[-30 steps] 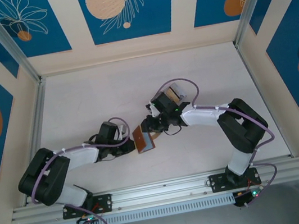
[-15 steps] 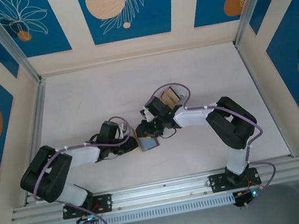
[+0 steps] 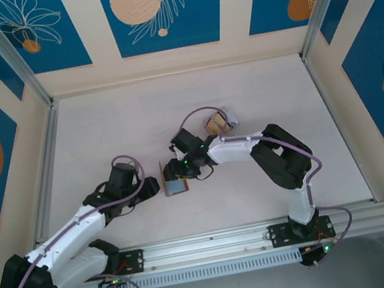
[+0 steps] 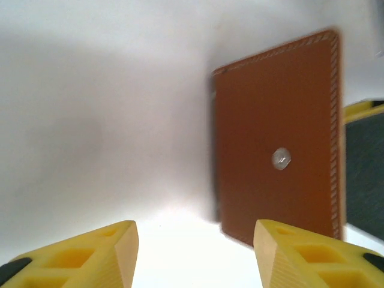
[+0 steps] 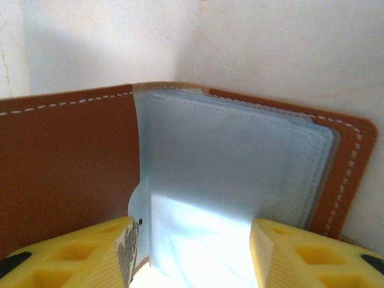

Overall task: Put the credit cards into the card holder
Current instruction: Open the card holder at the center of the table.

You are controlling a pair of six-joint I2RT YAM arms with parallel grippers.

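Observation:
The card holder [image 3: 175, 185] is a reddish-brown wallet, folded open in the middle of the table. Its brown outer face with a pale snap [image 4: 281, 159] faces my left gripper [image 4: 195, 231]. That gripper is open, a short way back from the wallet, with nothing between its fingers. My right gripper [image 5: 191, 225] is open on the other side, and the grey-blue inner sleeves [image 5: 216, 174] lie between its fingers. From above, the right gripper [image 3: 176, 170] hangs over the wallet and the left gripper [image 3: 149, 188] is just to its left. Tan credit cards [image 3: 213, 122] sit behind, in a clear box.
The clear plastic box [image 3: 226, 118] stands just behind the right arm's wrist. Aluminium rails [image 3: 48, 159] border the white table [image 3: 116, 127] on the left, right and near side. Open surface lies at the back and far left.
My left gripper has opened, let go of the card holder and drawn back to the left. The right gripper has opened wider and shifted left with the wallet, which now sits lower.

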